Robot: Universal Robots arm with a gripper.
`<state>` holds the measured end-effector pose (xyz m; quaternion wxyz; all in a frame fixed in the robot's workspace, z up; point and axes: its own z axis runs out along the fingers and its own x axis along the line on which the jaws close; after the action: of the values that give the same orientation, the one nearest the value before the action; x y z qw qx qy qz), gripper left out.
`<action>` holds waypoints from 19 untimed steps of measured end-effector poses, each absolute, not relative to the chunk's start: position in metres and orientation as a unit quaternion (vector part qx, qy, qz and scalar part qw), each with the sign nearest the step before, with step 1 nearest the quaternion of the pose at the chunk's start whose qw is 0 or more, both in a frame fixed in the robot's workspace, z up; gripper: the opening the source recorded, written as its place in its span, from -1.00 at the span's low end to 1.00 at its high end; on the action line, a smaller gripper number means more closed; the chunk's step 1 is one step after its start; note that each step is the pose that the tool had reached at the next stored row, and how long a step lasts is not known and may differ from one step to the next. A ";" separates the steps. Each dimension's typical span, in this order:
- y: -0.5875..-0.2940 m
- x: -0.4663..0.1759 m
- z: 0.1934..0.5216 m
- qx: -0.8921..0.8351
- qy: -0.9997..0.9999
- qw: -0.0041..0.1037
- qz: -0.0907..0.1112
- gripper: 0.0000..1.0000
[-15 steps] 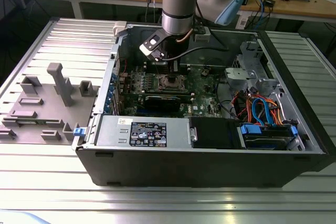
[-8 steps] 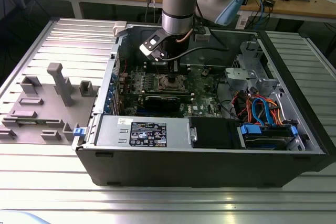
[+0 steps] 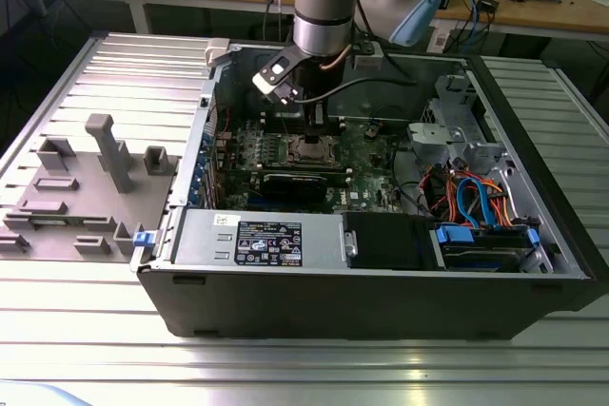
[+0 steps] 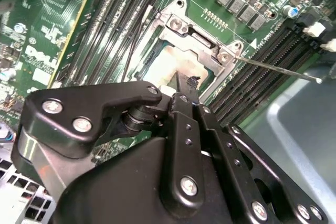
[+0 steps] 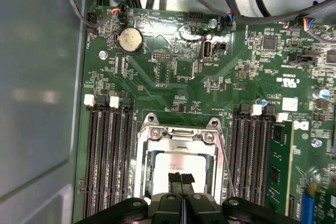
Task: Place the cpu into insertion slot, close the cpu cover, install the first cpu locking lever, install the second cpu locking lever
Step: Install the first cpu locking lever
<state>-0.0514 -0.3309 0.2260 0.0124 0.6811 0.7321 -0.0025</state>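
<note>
Silver-grey metal, the cpu (image 5: 173,162) lies flat in the slot (image 5: 140,177) on the green board (image 5: 178,77), framed by the shiny cover (image 5: 178,136) lying over it. The gripper (image 5: 182,178) hangs close over it, black jaws pinched together on nothing. The exterior view takes in the whole open case (image 3: 381,292); the second wrist view catches a thin wire lever (image 4: 278,67) sticking out free beside the slot.
</note>
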 end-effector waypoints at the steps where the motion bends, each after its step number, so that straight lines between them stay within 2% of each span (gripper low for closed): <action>1: -0.331 -0.051 0.231 0.681 0.732 0.012 -0.003 -0.79; 11: -0.331 -0.051 0.270 0.681 0.732 0.014 -0.004 -0.79; 19: -0.331 -0.051 0.273 0.681 0.732 0.015 -0.005 -0.79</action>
<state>-0.0514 -0.3307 0.2726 0.0149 0.6810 0.7321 -0.0052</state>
